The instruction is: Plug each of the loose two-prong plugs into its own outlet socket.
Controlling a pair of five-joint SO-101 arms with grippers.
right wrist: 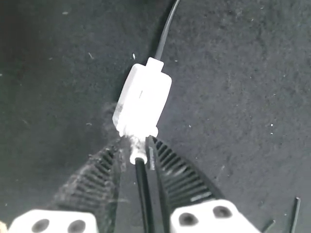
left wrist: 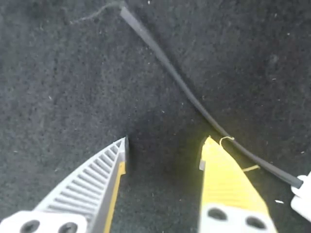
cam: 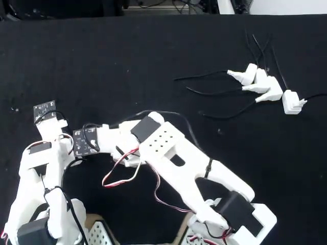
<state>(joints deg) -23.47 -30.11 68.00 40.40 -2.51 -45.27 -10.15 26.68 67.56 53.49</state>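
High view. On the black cloth-covered table [cam: 153,56], at the far right: three white two-prong plugs with thin black cords [cam: 260,81], bunched together and touching. Just beside them, a white boxy block [cam: 292,101] with a cord of its own. Well apart from that cluster, at the near left, two white arms side by side. The left arm [cam: 38,168] near the table's left edge. The right arm [cam: 173,153] stretched across towards it, front end low over the cloth. Looping out from under the right arm, a long thin black cable [cam: 179,118].

Left wrist view. Fingers of the left gripper [left wrist: 165,145] spread wide apart: one ribbed grey finger [left wrist: 97,179], one yellow finger [left wrist: 228,179], bare black cloth between them. Slanting across the cloth just past the yellow tip, a flat black cord [left wrist: 184,92], untouched.

Right wrist view. Dark ribbed fingers of the right gripper [right wrist: 133,145] drawn together, clamped on the narrow neck of a white rectangular connector body [right wrist: 142,99] held above the cloth. Leading away from its far end, a dark outgoing lead [right wrist: 165,34]. Running back from the neck between the two fingers, a second black wire [right wrist: 143,194].
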